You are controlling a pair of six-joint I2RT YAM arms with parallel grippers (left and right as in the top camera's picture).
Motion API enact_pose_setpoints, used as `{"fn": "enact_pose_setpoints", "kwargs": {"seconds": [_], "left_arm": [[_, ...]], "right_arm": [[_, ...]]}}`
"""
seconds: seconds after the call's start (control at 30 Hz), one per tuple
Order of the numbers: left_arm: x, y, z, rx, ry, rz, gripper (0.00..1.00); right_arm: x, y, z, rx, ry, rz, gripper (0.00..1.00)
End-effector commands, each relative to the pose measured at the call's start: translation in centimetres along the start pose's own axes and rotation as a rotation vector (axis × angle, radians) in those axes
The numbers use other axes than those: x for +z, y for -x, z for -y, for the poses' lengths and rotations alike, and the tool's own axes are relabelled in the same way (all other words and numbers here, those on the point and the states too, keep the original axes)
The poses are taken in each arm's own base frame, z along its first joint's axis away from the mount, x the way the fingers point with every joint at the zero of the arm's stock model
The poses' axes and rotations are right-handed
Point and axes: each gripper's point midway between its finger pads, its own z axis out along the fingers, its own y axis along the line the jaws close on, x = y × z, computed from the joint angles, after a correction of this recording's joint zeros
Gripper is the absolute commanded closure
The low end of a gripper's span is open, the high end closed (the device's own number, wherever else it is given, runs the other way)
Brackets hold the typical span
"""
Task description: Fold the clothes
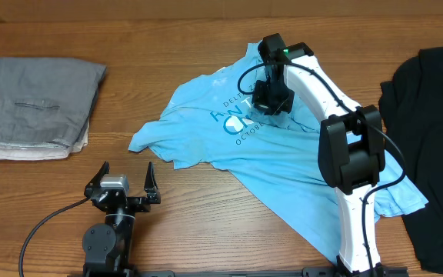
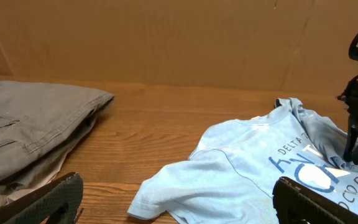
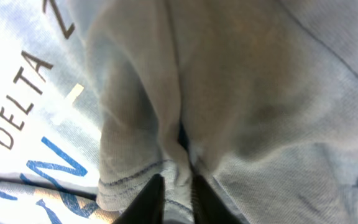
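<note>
R tool (image 1: 270,108) is pinching nearly shut on a fold of the light blue T-shirt (image 1: 283,165), which is lying crumpled center-right on the tabletop (image 1: 206,223), long axis running diag. L tool (image 1: 125,175) is sitting wide open, empty, off its left sleeve; R arm nearer.

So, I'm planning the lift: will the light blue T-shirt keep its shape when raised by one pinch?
Probably not: the T-shirt lies rumpled and creased, so it should drape limply. Its cloth bunches into a ridge at the right gripper, suggesting it's light.
</note>
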Motion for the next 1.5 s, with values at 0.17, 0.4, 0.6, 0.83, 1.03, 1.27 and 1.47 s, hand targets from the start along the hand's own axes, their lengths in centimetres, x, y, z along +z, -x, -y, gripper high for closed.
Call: {"fn": "enact_pose_setpoints", "kwargs": {"seconds": [0.17,0.4,0.6,0.83,1.03,1.27,1.47], "left_arm": [[-0.03,0.11,0.11,0.022,-0.008,0.009,0.0],[-0.03,0.11,0.11,0.022,-0.008,0.009,0.0],[-0.03,0.1,0.11,0.022,-0.008,0.008,0.0],[-0.03,0.11,0.11,0.022,-0.008,0.009,0.0],[-0.03,0.1,0.11,0.022,-0.008,0.008,0.0],[-0.03,0.1,0.11,0.022,-0.008,0.008,0.0],[-0.03,0.11,0.11,0.022,-0.008,0.009,0.0]], "right_arm": [[-1.38,0.26,-0.23,-0.004,0.005,0.036,0.96],[-1.38,0.21,-0.2,-0.003,0.003,0.035,0.83],[-1.04,0.24,-0.15,-0.004,0.004,0.037,0.78],[-0.89,0.18,-0.09,-0.003,0.004,0.035,0.82],[-0.88,0.15,-0.06,-0.003,0.002,0.033,0.96],[-0.89,0.12,-0.05,-0.003,0.002,0.032,0.76],[-0.88,0.2,0.18,-0.003,-0.011,0.038,0.62]]}}
